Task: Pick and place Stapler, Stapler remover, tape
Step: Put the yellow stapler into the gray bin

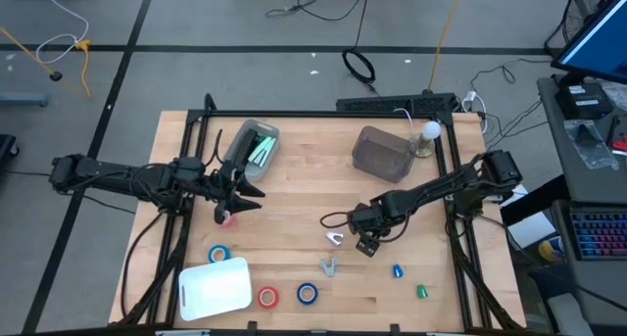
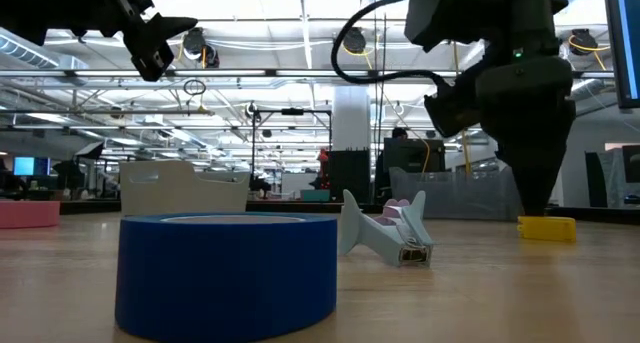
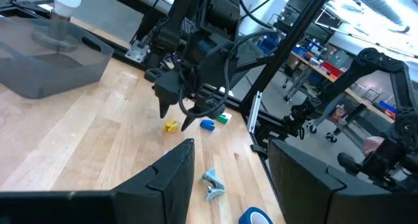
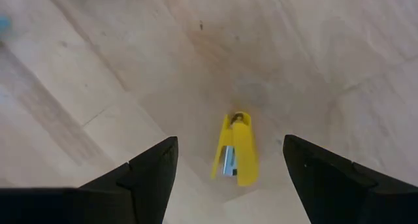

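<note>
The right gripper (image 4: 228, 168) hangs over the desk (image 1: 294, 194) with its jaws spread wide and empty, a small yellow stapler (image 4: 236, 149) lying flat between and just beyond them. A grey staple remover (image 1: 335, 238) lies just beside that gripper. The left gripper (image 1: 235, 194) hovers near the clear bin (image 1: 255, 145) holding green items, jaws partly open; whether they hold anything I cannot tell. A red tape roll (image 1: 225, 217) sits just beneath it. Blue tape rolls (image 1: 218, 253) and another red one (image 1: 267, 297) lie around the white bin (image 1: 214, 287).
</note>
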